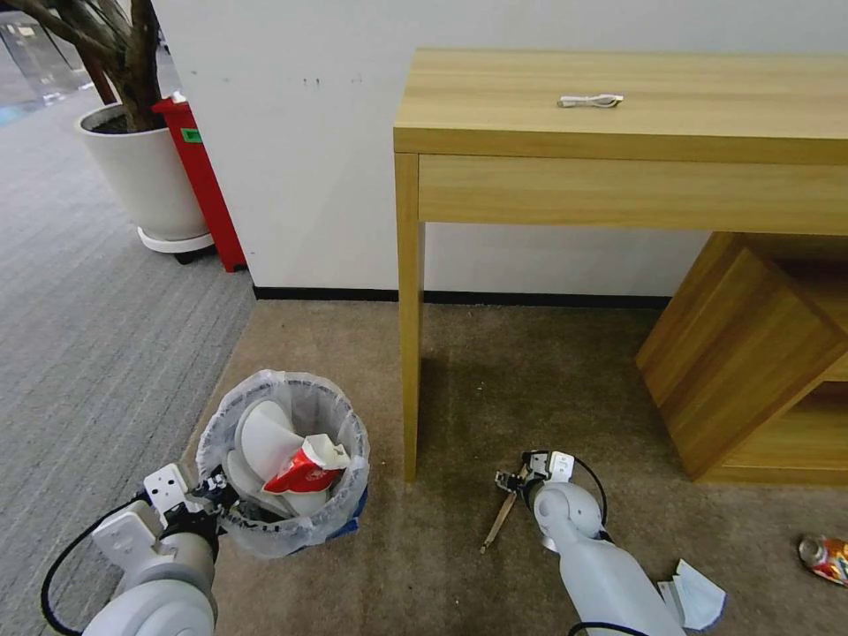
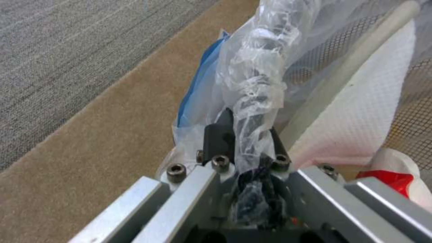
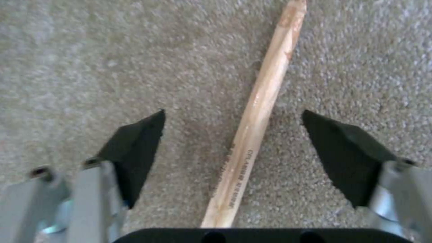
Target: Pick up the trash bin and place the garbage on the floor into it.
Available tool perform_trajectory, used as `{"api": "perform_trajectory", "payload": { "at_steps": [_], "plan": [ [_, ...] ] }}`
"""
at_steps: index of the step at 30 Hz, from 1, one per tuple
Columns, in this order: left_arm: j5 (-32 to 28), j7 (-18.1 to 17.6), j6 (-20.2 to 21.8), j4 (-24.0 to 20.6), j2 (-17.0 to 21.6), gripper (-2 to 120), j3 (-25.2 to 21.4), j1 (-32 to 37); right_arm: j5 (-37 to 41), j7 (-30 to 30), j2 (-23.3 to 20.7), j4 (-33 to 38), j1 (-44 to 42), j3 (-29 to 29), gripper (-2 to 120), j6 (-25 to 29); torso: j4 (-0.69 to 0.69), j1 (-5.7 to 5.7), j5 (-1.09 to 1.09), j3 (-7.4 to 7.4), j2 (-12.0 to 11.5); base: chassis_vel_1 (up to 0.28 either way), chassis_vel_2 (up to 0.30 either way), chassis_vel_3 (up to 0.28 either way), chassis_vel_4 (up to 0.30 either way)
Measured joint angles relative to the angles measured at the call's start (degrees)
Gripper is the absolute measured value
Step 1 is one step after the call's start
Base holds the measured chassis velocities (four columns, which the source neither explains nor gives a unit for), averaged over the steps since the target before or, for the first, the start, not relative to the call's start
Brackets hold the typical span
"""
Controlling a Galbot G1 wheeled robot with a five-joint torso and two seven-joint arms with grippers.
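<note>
On the tan carpet (image 1: 530,353), the right gripper (image 3: 232,135) spreads wide astride a slim wooden stick (image 3: 263,101); at near left, the left gripper (image 2: 245,135) pinches the round blue trash bin (image 1: 283,459)'s crinkly bagged rim.

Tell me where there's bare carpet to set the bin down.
Free: the floor between the trash bin, gripped by the left gripper, and the wooden stick; also under the desk. Crowded: around the right gripper, jaws open astride the stick, and the white wrapper and crushed can.
</note>
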Motion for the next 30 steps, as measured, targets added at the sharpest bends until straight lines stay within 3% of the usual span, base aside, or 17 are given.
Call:
{"api": "perform_trajectory", "payload": {
  "at_steps": [2,9,13,16,21,30],
  "plan": [
    [0.0,0.0,0.0,0.0,0.0,1,0.0,0.0,-0.1,-0.1,0.0,-0.4,0.1,0.0,75,0.1,0.00,0.01,0.00,0.00,0.0,0.000,0.000,0.000,0.000],
    [-0.1,-0.1,0.0,-0.1,0.1,1,-0.1,0.0,-2.1,-1.6,0.9,-4.6,1.5,0.3,43,1.1,-0.01,0.00,-0.03,-0.02,0.0,0.000,0.000,0.000,0.000],
    [-0.1,-0.1,0.0,-0.1,0.0,1,0.0,-0.1,-2.5,-1.8,1.2,-5.4,1.8,0.5,34,1.6,-0.04,-0.01,-0.07,-0.03,0.0,0.000,0.000,0.000,0.000],
    [-0.1,-0.1,0.0,0.1,-0.1,1,0.0,-0.3,-3.3,-2.3,1.2,-5.9,1.8,0.5,18,2.1,-0.04,0.00,-0.05,-0.01,0.0,0.000,0.000,0.000,0.000],
    [-0.1,-0.1,0.0,0.4,-0.2,1,0.0,-0.6,-3.7,-2.6,1.1,-6.5,1.9,0.5,0,2.3,-0.03,0.00,-0.03,-0.01,0.0,0.000,0.000,0.000,0.000],
    [0.0,-0.1,-0.1,0.9,-0.3,1,0.2,-0.9,-2.9,-3.2,0.0,-1.9,0.0,-0.4,0,2.8,0.05,0.00,0.09,0.02,0.0,0.000,0.000,0.000,0.000]
  ]
}}
